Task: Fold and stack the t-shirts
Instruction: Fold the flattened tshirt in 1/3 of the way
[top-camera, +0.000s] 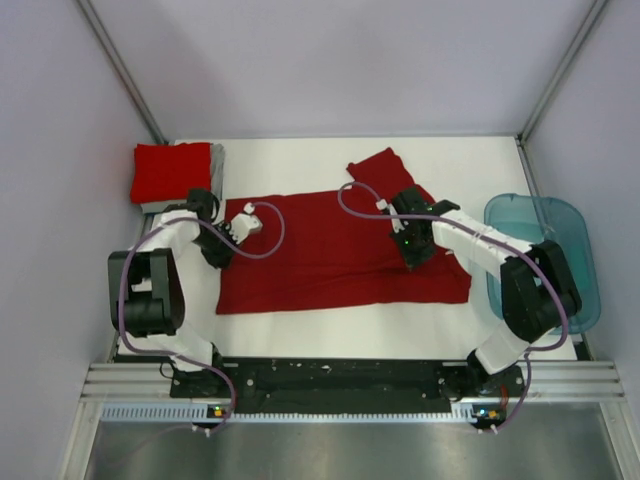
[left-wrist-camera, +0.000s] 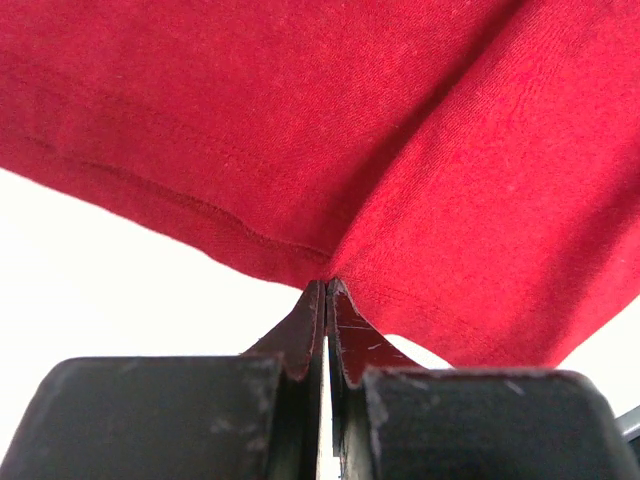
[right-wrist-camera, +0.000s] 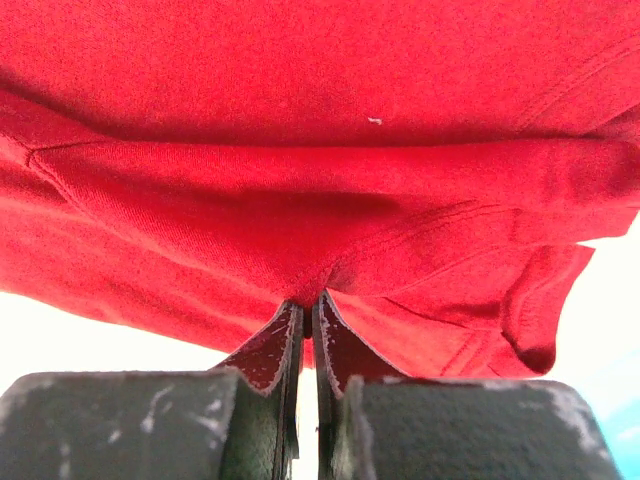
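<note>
arms: white links, black joints | cables: purple | pincer fingers: black, scuffed

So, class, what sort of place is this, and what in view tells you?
Probably a robot lab work cell: a white table walled by plain panels and metal posts, two arms bolted to a rail at its near edge, a red t-shirt spread for folding.

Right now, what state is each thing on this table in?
dark red t-shirt: spread out, not folded up.
left gripper: shut on the dark red t-shirt's left edge.
right gripper: shut on its right side.
brighter red t-shirt: folded, on top of the grey one.
grey t-shirt: folded, underneath.
teal tub: upright, far right.
</note>
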